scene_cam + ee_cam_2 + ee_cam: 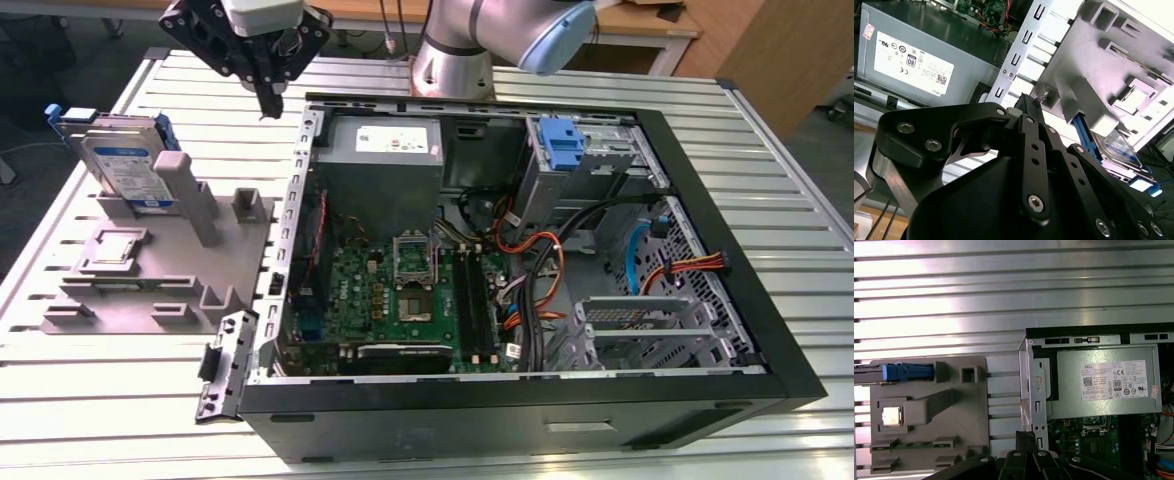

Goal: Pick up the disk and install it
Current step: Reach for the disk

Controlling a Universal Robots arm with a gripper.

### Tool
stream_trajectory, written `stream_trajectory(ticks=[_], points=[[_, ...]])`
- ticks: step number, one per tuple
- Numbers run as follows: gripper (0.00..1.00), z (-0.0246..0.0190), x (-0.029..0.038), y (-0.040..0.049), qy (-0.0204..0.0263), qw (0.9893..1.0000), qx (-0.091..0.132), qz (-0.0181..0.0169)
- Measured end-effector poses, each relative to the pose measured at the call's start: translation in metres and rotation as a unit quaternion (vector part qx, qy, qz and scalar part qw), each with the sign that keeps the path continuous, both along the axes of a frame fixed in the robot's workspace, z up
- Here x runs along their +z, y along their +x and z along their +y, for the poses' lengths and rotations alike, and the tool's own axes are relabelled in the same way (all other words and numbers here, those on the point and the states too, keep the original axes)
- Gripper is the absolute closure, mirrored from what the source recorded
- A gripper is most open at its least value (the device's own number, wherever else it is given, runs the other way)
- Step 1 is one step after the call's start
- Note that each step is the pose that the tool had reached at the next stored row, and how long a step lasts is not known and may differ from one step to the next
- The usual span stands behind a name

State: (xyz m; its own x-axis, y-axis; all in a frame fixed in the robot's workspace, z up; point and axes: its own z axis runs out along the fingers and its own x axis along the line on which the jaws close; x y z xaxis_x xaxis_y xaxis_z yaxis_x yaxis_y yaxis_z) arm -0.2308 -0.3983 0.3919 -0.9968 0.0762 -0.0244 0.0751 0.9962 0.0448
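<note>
the black gripper (1028, 102) takes up the near part of the second wrist view. its linkage bars run to a narrow tip where the fingers (1030, 125) meet with nothing between them. beyond the tip lies the slotted metal edge (1016, 55) of the open computer case, and the grey power-supply box (909, 55) with its white sticker sits just inside it. across that edge a grey moulded holder (1119, 60) rests on the ribbed worktop (1046, 47). the disk (1116, 147), edged by its blue frame (1081, 127), stands in the holder, apart from the gripper.
</note>
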Motion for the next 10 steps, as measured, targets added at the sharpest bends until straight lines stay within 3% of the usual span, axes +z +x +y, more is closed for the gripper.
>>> stream_trajectory(ticks=[10], points=[[0.90, 0.0000, 0.0000, -0.0008, 0.0000, 1.0000, 0.000, 0.0000]])
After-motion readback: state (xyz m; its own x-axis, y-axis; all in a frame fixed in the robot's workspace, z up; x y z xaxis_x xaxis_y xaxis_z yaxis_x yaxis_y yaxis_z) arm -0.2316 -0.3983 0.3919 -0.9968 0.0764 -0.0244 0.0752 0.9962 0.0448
